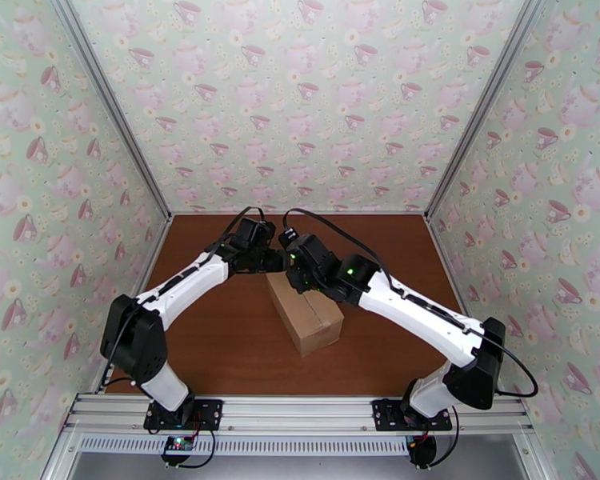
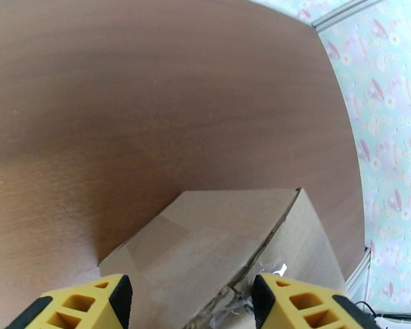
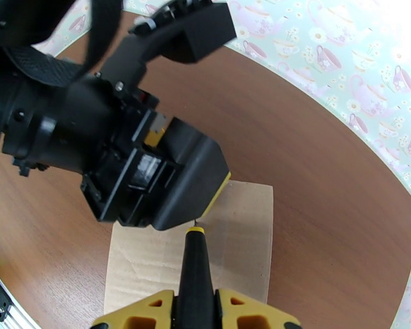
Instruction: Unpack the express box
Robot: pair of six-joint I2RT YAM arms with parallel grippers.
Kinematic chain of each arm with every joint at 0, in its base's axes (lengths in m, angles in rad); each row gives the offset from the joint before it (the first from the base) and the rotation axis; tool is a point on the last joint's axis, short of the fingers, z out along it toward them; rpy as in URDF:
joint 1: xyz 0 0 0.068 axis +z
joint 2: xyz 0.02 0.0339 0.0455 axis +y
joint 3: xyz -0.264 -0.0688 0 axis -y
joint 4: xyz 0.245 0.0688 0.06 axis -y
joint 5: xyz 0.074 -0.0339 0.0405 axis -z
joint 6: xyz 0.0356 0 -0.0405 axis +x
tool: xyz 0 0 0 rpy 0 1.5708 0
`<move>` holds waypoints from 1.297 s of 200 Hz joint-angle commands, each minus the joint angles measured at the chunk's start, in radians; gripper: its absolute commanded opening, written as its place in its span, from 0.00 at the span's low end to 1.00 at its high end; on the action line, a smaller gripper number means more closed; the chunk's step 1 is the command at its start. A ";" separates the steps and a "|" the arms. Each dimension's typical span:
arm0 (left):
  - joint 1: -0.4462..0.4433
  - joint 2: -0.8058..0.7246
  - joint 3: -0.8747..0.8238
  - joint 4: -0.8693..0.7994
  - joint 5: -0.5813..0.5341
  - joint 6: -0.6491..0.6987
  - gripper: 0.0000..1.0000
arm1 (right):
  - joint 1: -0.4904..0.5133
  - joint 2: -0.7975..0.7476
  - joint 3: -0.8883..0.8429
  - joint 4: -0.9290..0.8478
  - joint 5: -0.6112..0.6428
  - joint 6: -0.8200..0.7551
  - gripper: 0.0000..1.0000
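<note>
The express box (image 1: 305, 312), a plain brown carton, lies in the middle of the table, long side running away from me. In the left wrist view its top (image 2: 205, 237) has a ragged, split seam with shreds of tape. My left gripper (image 2: 189, 305) hangs open over the box's far end, one yellow finger on each side of the seam. My right gripper (image 3: 197, 312) is shut on a black pen-like cutter (image 3: 194, 270). The cutter's yellow tip rests at the box top (image 3: 244, 226), right beside the left gripper's black body (image 3: 150, 171). Both grippers meet over the box's far end (image 1: 282, 266).
The brown wooden table (image 1: 220, 338) is walled by teacup-patterned panels (image 1: 300, 98) on three sides. Free surface lies left, right and behind the box. The two arms meet close together above the box, leaving little room between them.
</note>
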 commanded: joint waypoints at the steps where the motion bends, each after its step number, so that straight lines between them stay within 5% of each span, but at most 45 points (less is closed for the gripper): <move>1: 0.008 0.016 -0.004 -0.010 0.033 0.015 0.63 | 0.006 0.016 0.022 -0.044 -0.018 0.001 0.00; 259: 0.008 0.048 -0.094 0.046 -0.100 -0.053 0.60 | 0.006 -0.097 -0.082 -0.087 -0.021 0.035 0.00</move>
